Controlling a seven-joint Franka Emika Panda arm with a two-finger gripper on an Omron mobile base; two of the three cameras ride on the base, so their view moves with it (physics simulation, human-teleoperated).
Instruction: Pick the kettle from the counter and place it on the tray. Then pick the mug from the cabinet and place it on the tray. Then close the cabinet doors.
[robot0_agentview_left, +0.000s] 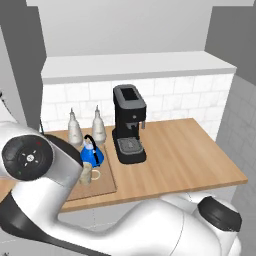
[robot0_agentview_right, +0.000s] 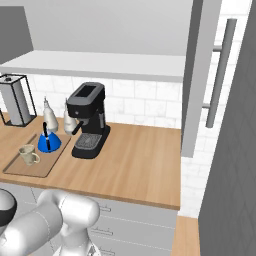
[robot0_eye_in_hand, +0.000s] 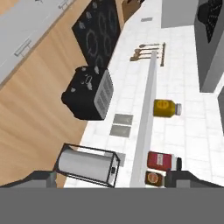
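The small squat bright-blue kettle (robot0_agentview_right: 49, 142) with its black arched handle is sitting on the flat rectangular light wooden tray (robot0_agentview_right: 42, 168), at the tray's far end. The small cream ceramic mug (robot0_agentview_right: 28, 154) is standing on the same tray at about seven o'clock from the kettle, just beside it, handle turned toward the right in the right base view. In the left base view the kettle (robot0_agentview_left: 92, 154) is showing above the mug (robot0_agentview_left: 88, 174), with the white arm covering the left part of the tray (robot0_agentview_left: 102, 186). The tray is lying on the long light-brown wood-grain counter (robot0_agentview_right: 135, 165).

Two white-grey bottles (robot0_agentview_right: 49, 116) are standing at twelve o'clock from the kettle, against the tiled wall. A black espresso machine (robot0_agentview_right: 88, 120) is standing at three o'clock from the kettle. A tall flat grey cabinet door (robot0_agentview_right: 199, 75) with a long vertical silver bar handle (robot0_agentview_right: 220, 72) is hanging open at the right of the right base view.

In the hand view the gripper (robot0_eye_in_hand: 109, 178) is showing its two dark fingertips (robot0_eye_in_hand: 40, 178) spread far apart near the bottom edge, nothing between them. Beyond them a wire-framed paper-towel holder (robot0_eye_in_hand: 89, 165), a black toaster (robot0_eye_in_hand: 89, 92) and a yellow jar (robot0_eye_in_hand: 165, 108) are appearing.
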